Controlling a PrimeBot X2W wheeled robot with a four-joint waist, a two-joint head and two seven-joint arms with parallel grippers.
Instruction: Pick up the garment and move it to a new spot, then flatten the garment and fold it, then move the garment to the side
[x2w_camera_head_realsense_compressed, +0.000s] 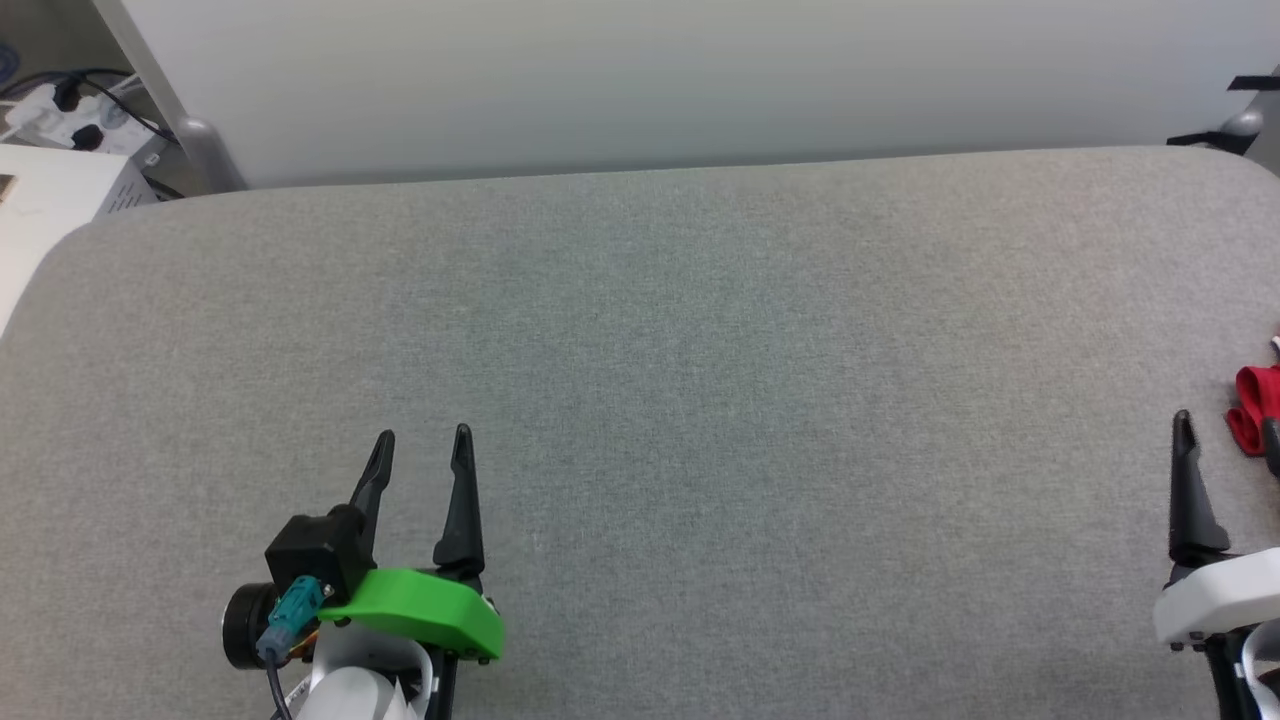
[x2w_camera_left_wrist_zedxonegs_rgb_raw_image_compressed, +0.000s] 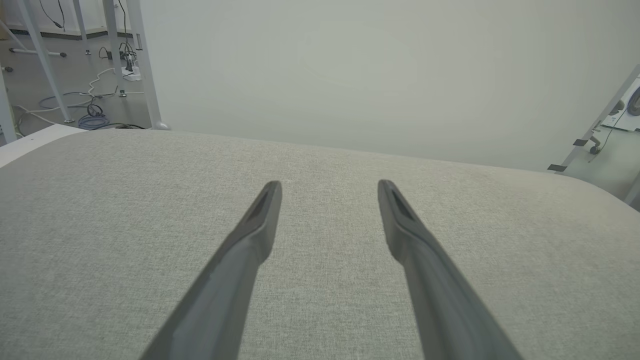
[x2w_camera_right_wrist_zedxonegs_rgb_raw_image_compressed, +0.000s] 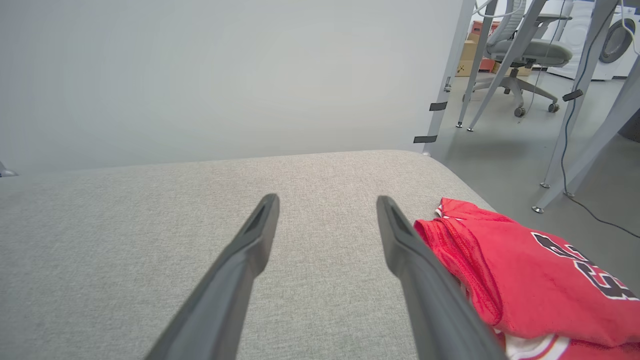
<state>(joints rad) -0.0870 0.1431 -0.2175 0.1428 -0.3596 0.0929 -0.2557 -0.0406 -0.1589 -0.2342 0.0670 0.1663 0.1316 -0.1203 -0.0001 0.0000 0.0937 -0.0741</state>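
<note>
The garment (x2w_camera_right_wrist_zedxonegs_rgb_raw_image_compressed: 525, 275), a red jersey with black white-outlined lettering, lies folded in a bundle at the right end of the grey fabric-covered table (x2w_camera_head_realsense_compressed: 700, 350). In the head view a small red part of the garment (x2w_camera_head_realsense_compressed: 1256, 405) shows at the right edge. My right gripper (x2w_camera_right_wrist_zedxonegs_rgb_raw_image_compressed: 327, 202) is open just left of it, its right finger close beside the cloth, with nothing between the fingers. It sits at the lower right in the head view, as the right gripper (x2w_camera_head_realsense_compressed: 1226, 430). My left gripper (x2w_camera_head_realsense_compressed: 423, 445) hovers open and empty over bare table at the lower left, also seen as the left gripper (x2w_camera_left_wrist_zedxonegs_rgb_raw_image_compressed: 330, 186).
A pale wall panel (x2w_camera_head_realsense_compressed: 650, 80) runs behind the table's far edge. Cables and a power strip (x2w_camera_head_realsense_compressed: 60, 115) lie beyond the far left corner. Right of the table stand metal frame legs (x2w_camera_right_wrist_zedxonegs_rgb_raw_image_compressed: 580, 100) and an office chair (x2w_camera_right_wrist_zedxonegs_rgb_raw_image_compressed: 525, 50) on the floor.
</note>
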